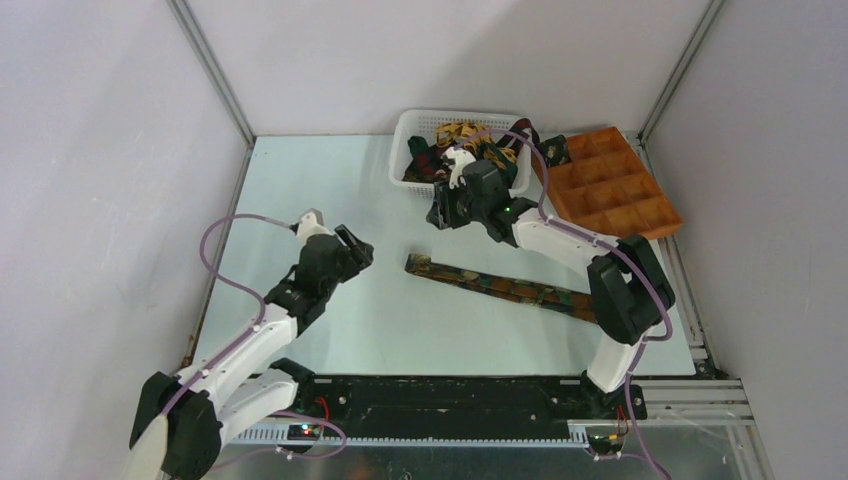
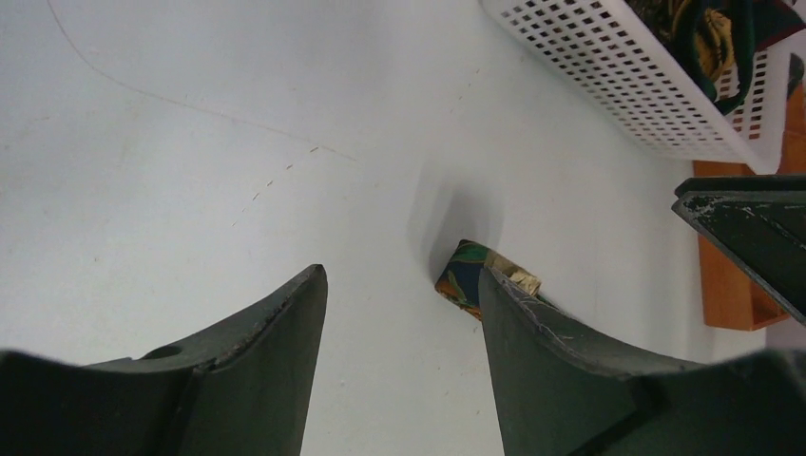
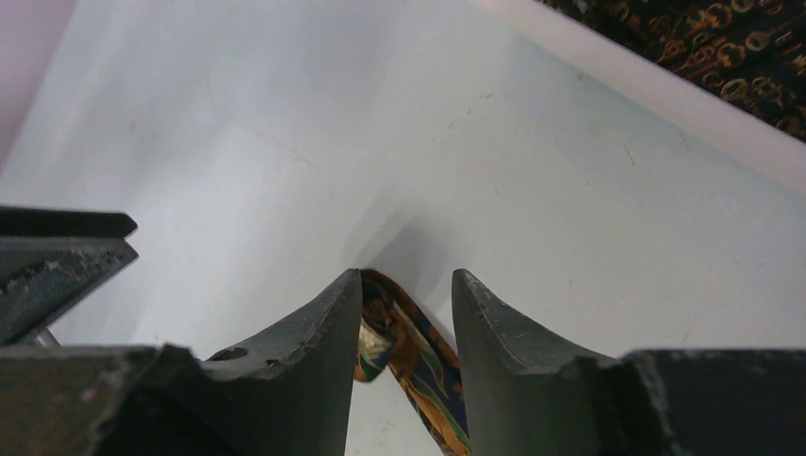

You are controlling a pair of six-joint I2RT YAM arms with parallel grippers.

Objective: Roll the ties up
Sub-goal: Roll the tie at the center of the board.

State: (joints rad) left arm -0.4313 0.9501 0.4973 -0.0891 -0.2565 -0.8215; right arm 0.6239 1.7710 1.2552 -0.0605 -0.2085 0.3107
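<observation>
- One tie (image 1: 500, 287) lies flat and unrolled on the table (image 1: 330, 180). It runs diagonally from a left end near the table's middle to a right end hidden under the right arm.
- Its left end shows a pale label patch and looks slightly folded over; the pattern is green, orange and dark blue.
- The right gripper (image 3: 407, 277) hangs over that left end. In the right wrist view the tie runs up between the two fingers and its tip sits level with the fingertips.
- Right jaws are apart with a moderate gap and bare table showing between the tips. Cannot tell if either finger touches the fabric.
- The left gripper (image 2: 401, 275) sits left of the tie end, clear of it. In its wrist view the end lies just off the right fingertip.
- Left jaws are wide apart with nothing between them.
- A heap of ties (image 1: 465, 140) fills the white basket (image 1: 408, 135) at the far edge, just beyond the right gripper.
- The orange tray (image 1: 610, 185) sits right of the basket.
</observation>
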